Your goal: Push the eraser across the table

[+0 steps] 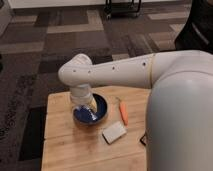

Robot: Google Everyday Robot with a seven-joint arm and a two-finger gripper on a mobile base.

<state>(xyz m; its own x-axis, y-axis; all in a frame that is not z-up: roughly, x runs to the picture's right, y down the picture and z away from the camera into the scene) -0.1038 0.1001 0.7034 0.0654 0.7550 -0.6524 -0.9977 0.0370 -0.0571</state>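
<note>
Dark eraser (pixel 143 139), end effector (pixel 87 107) over bowl (pixel 104 112)

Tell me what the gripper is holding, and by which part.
It cannot be told: the gripper is over the blue bowl. The eraser lies apart on the table, so it is not held.

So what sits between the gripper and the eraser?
In the camera view, the pale block and the carrot lie between the gripper, over the blue bowl, and the eraser.
</note>
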